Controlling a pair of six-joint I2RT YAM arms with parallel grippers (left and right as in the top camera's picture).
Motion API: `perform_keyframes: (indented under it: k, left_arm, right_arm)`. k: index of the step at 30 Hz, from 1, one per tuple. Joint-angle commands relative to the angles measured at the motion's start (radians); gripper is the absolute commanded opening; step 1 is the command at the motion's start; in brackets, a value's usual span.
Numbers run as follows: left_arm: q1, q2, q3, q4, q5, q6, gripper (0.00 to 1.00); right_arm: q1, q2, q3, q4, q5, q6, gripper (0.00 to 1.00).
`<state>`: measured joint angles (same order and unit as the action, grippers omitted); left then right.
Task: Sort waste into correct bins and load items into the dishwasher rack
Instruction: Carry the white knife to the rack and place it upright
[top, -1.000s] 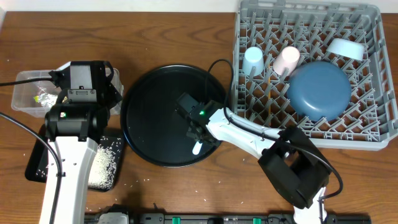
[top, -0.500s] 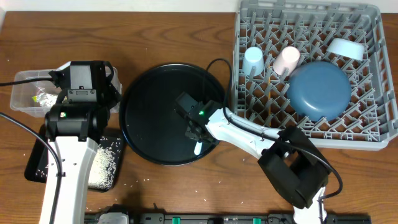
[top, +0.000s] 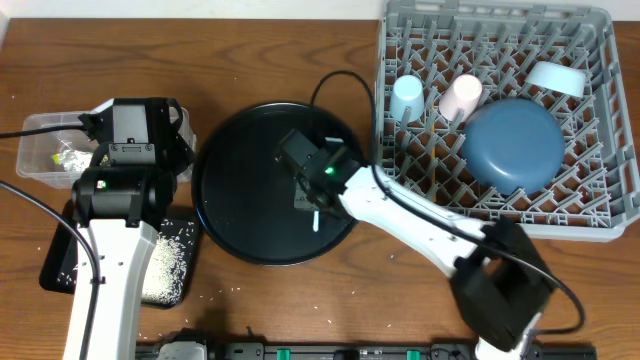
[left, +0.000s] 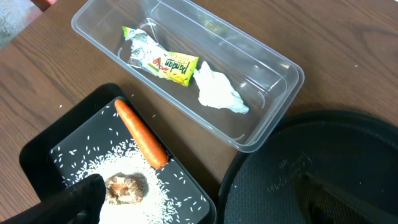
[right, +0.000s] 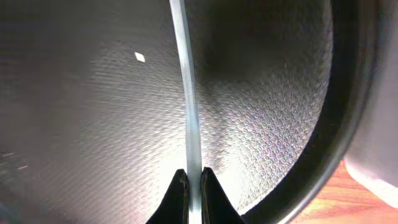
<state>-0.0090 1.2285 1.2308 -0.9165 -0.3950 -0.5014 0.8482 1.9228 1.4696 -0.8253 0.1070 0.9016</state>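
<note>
Pretty far along, I'd say. The rack (top: 600, 120) is already holding the plate (top: 512, 145), bowl (top: 556, 78), blue cup (top: 406, 97) and pink cup (top: 460, 96). The waste is looking sorted too: wrapper (left: 165, 62) and tissue (left: 217, 93) in the clear box (left: 280, 68), carrot (left: 140, 132), rice (left: 168, 193) and brown lump (left: 123, 188) in the black bin (left: 37, 149). The right end effector (right: 193, 180) is clamping the white spoon (right: 185, 81) by its handle over the round tray (top: 240, 200) (last dish I can spot, no chopstick anywhere). The left end effector (left: 199, 193) is hanging wide apart over the bins, holding nothing.

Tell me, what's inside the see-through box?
The clear box holds a yellow-green wrapper with a crinkly foil bit beside it, and a crumpled white tissue. Anything underneath those is covered, so I can't tell.
</note>
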Motion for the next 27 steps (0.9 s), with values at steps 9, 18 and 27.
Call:
perform_keyframes:
  k: [9,18,27]
  left_arm:
    - [0.004,0.000,0.001,-0.003,-0.006,-0.016,0.98]
    - [0.004,0.000,0.001,-0.003,-0.006,-0.016,0.98]
    - [0.004,0.000,0.001,-0.003,-0.006,-0.016,0.98]
  right_arm:
    - [-0.128,-0.202,0.022,-0.038,0.028,-0.238,0.01]
    - [-0.426,-0.318,0.022,-0.174,0.027,-0.443,0.01]
    - [-0.631,-0.293,0.013,-0.200,0.024,-0.541,0.01]
